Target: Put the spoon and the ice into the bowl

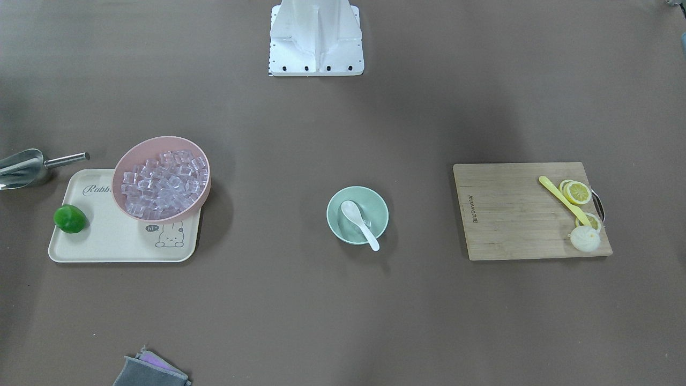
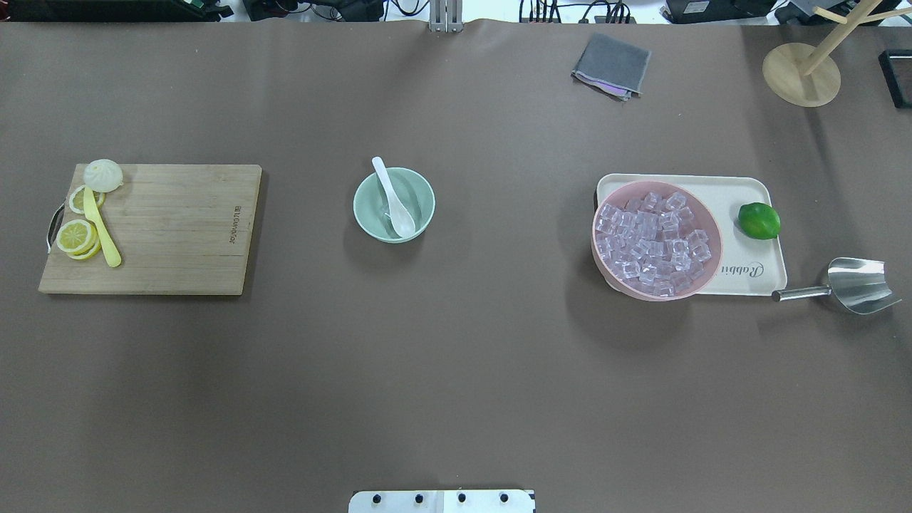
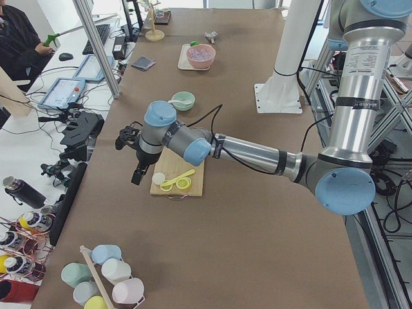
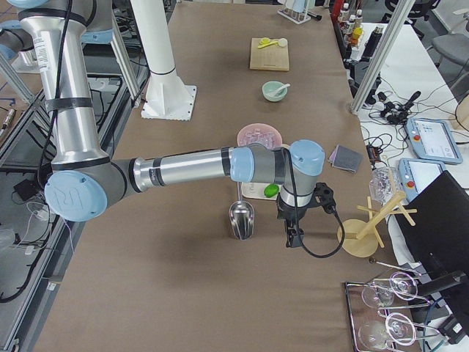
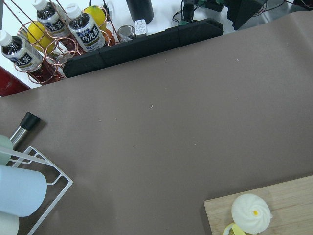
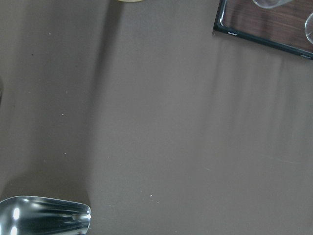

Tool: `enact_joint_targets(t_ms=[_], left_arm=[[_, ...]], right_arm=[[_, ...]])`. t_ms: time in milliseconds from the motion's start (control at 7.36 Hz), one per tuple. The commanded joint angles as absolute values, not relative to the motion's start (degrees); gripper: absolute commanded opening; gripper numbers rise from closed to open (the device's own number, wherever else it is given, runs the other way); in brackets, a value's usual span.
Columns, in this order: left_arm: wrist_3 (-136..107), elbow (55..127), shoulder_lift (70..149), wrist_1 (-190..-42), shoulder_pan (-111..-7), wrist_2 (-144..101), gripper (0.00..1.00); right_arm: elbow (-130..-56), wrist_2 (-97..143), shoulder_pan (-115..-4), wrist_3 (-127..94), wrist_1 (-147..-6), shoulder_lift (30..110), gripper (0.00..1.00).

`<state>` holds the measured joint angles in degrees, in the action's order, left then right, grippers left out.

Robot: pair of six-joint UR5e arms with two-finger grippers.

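The white spoon [image 1: 360, 222] lies in the mint-green bowl [image 1: 377, 207] at the table's middle, its handle resting over the rim; both show in the overhead view too, spoon [image 2: 394, 199] in bowl [image 2: 420, 191]. A faint glassy shape lies beside the spoon's head. Many clear ice cubes [image 1: 161, 185] fill a pink bowl [image 2: 605, 267]. My left gripper [image 3: 137, 175] hangs past the cutting board's end and my right gripper [image 4: 292, 238] past the steel scoop. Both show only in the side views, so I cannot tell whether they are open or shut.
The pink bowl sits on a cream tray [image 1: 107, 241] with a lime [image 1: 69, 219]. A steel scoop [image 1: 21, 167] lies beside the tray. A wooden cutting board [image 1: 509, 214] holds a yellow knife [image 1: 563, 199], lemon slices and a bun. A grey cloth [image 2: 611, 64] lies far off.
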<state>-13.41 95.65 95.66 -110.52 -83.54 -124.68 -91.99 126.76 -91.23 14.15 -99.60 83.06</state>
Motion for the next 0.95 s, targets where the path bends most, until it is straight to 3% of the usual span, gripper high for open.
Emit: enact_joint_targets(t_ms=[0,543,815], left_arm=[[-13.0,90.1,92.9,-110.8,-83.7,-124.5,0.98],[-13.9,90.5,87.4,-109.6,-86.5,-133.0,0.98],[-13.6,99.3,88.8,-94.8,-90.0,-133.2,0.98]], right_arm=[[-87.6,130.3,-91.2,14.1,-95.5,85.3,1.00],[-87.4,132.0,-87.1,10.4,-95.2,85.5,1.00],[-87.7,132.0,-85.9,6.4,-95.1,84.8,1.00]])
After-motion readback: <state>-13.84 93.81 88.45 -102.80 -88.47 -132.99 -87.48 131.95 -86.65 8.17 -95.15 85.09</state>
